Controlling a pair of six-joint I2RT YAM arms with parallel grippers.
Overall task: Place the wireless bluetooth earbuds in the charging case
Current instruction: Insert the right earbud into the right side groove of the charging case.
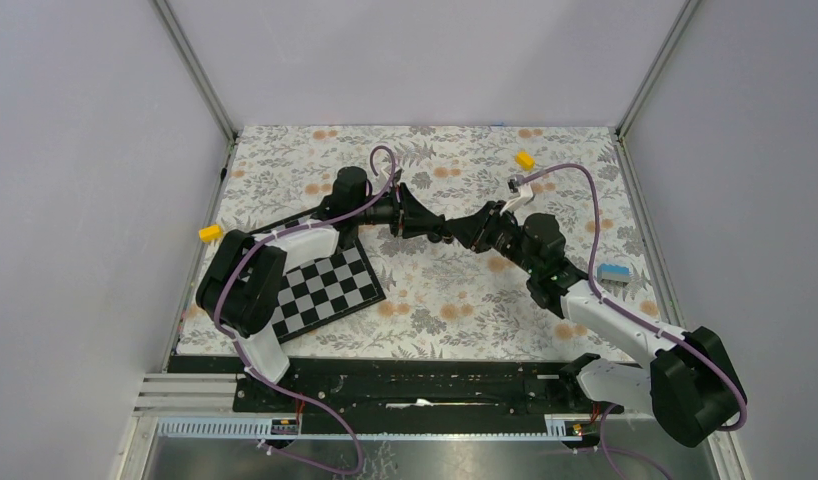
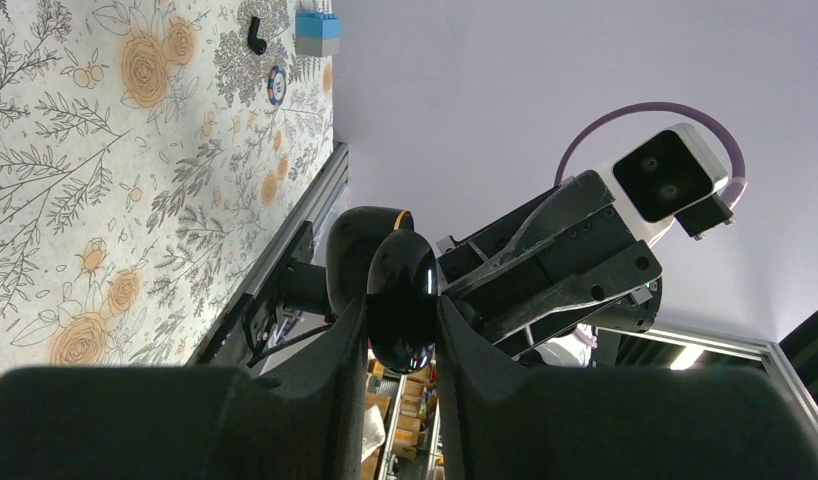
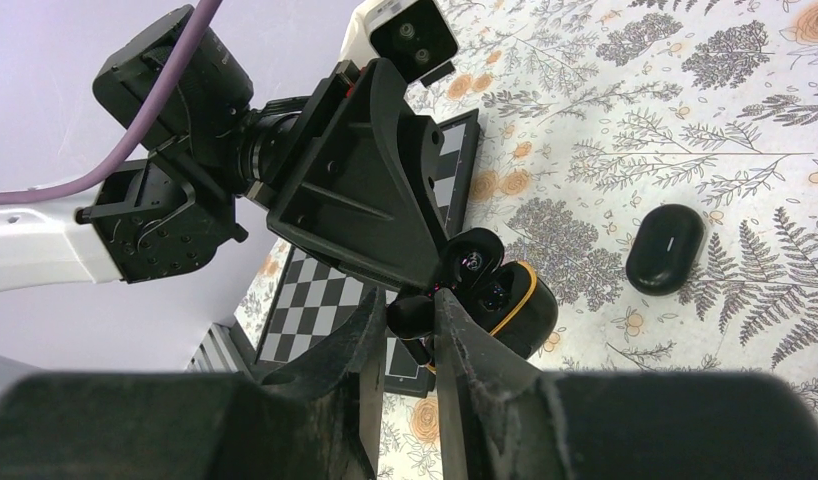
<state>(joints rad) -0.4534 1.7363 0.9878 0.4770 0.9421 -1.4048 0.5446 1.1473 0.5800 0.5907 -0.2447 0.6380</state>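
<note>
Cloth with a grey floral print [image 1: 435,310] covers the worktop, and both arms reach over its middle, meeting tip to tip. Near the left edge, partly under the left arm, lies a black-and-white chessboard [image 1: 330,290]. The left gripper [image 2: 400,325] is clamped on the charging case [image 2: 398,275], one finger on each side of the glossy black shell, holding it in the air above the centre of the worktop. In the right wrist view the case stands open, with an orange rim around its inner face. The right gripper [image 3: 410,325] pinches one small black earbud [image 3: 410,312] between its fingertips, right at the open mouth of the case; whether bud and case touch cannot be told. A dark glossy shape with a purple glint sits inside the case, too unclear to name. A black pebble-shaped object [image 3: 665,248] rests on the cloth beyond the case. A blue block [image 1: 613,272] lies near the right edge, one yellow block [image 1: 211,233] at the left edge and another yellow block [image 1: 525,160] toward the far right corner.
</note>
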